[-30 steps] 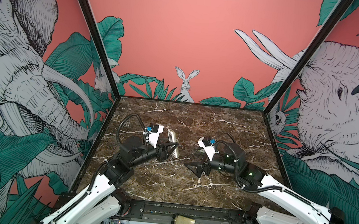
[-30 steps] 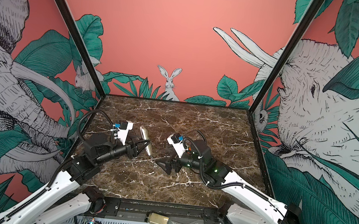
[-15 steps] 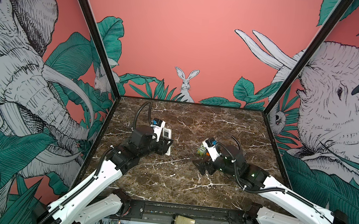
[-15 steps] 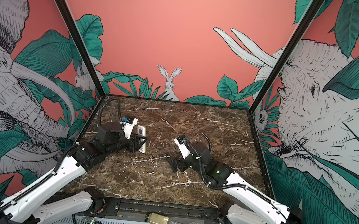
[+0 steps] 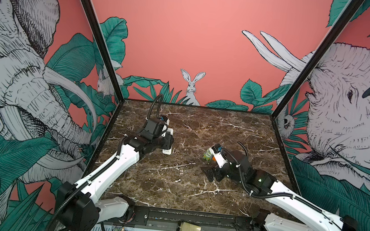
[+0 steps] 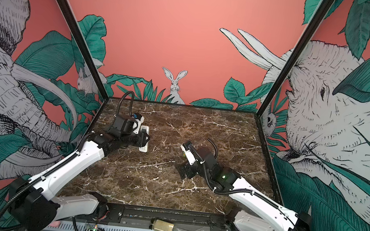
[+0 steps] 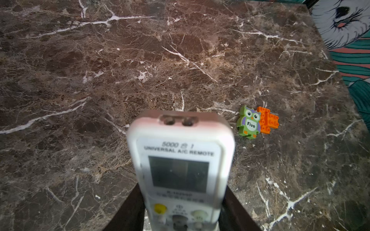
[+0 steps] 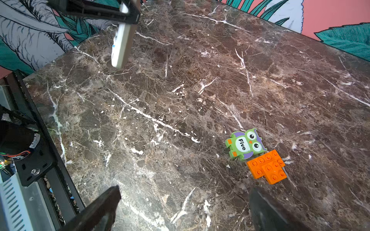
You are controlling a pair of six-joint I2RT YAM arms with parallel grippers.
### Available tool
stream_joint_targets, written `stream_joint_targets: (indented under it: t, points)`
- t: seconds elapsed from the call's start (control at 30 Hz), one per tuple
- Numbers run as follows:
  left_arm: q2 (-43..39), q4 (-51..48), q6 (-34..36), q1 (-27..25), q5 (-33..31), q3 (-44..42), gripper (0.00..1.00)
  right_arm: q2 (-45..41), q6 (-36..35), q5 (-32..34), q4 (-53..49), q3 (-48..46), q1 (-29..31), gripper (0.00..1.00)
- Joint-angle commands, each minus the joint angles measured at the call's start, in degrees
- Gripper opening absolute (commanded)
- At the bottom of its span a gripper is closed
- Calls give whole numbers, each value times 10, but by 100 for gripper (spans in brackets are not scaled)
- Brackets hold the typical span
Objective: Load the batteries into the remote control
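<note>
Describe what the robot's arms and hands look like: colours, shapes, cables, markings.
The left arm and right arm have white shells, black joints and black ribbed cables alongside. The left hand and right hand are black with flat dark fingers. A green light glows on the right arm.

We see smooth white plastic on the remote control (image 7: 181, 160), a polished, veined marble tabletop (image 7: 100, 80), and a glossy orange plastic brick (image 8: 267, 167) at its three o'clock.

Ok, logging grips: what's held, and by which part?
The left gripper holds the remote control by its side edges near the buttons; the right gripper is open and empty.
</note>
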Motion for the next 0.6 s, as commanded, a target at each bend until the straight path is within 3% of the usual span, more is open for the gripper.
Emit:
stream_joint_targets:
  t: [0.0,0.37,0.57]
  points:
    - [15,-17,25,2,-31,24,17,6,-10,9,6,2,0,99]
    - [86,-9,36,12,-90,35,18,10,-15,12,9,-5,-1,99]
    - [123,17,31,25,-87,16,18,9,-16,16,12,-7,0,99]
